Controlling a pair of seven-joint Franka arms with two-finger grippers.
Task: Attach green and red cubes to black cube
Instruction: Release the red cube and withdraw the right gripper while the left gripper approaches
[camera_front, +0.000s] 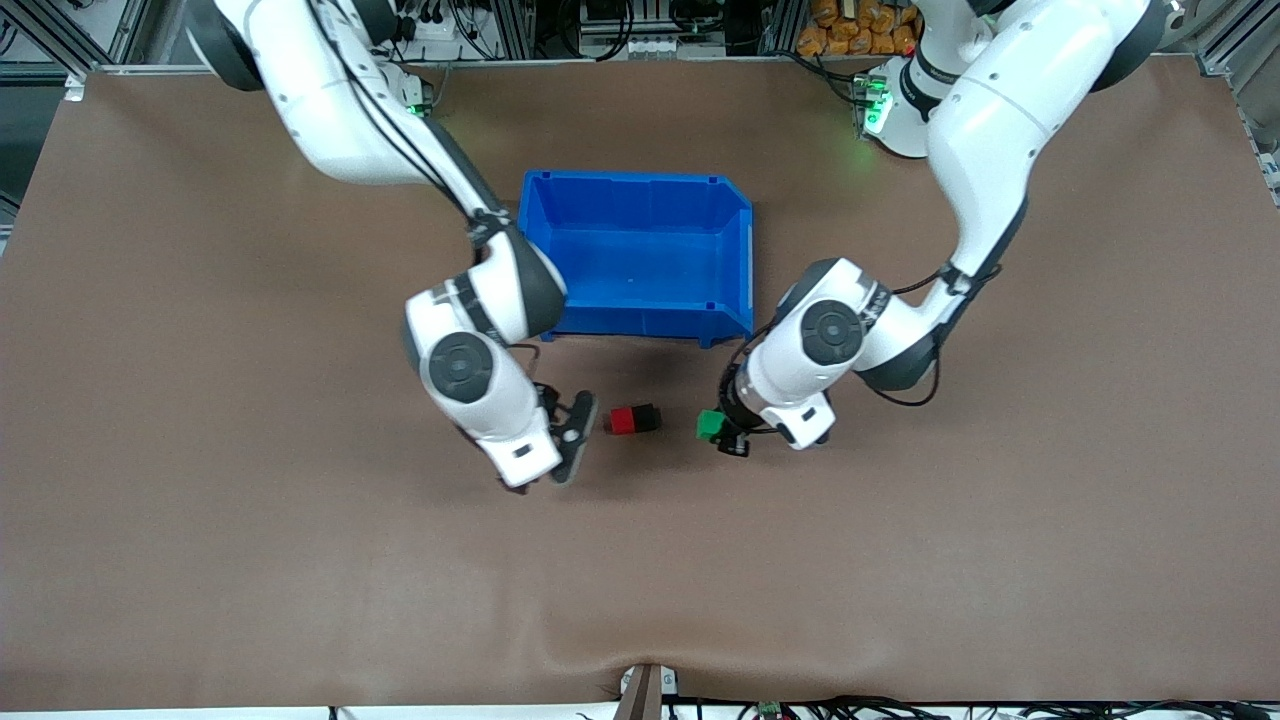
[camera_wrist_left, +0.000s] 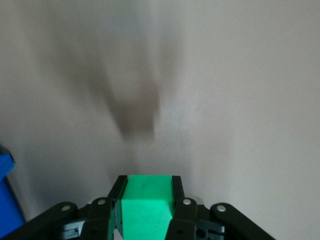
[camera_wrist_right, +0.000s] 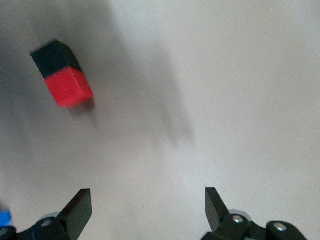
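A red cube (camera_front: 622, 421) and a black cube (camera_front: 647, 417) lie joined side by side on the brown mat, nearer the front camera than the blue bin. The right wrist view shows the same pair, red cube (camera_wrist_right: 67, 87) against black cube (camera_wrist_right: 54, 57). My left gripper (camera_front: 716, 431) is shut on the green cube (camera_front: 710, 424), low over the mat beside the black cube's end of the pair, a gap apart. Its fingers (camera_wrist_left: 176, 192) clamp the green cube (camera_wrist_left: 146, 210) on both sides. My right gripper (camera_front: 567, 440) stands open and empty (camera_wrist_right: 148, 200) beside the red end.
The blue bin (camera_front: 625, 178) stands empty at mid-table, close to both forearms. Bare brown mat stretches toward the front camera and toward both ends of the table.
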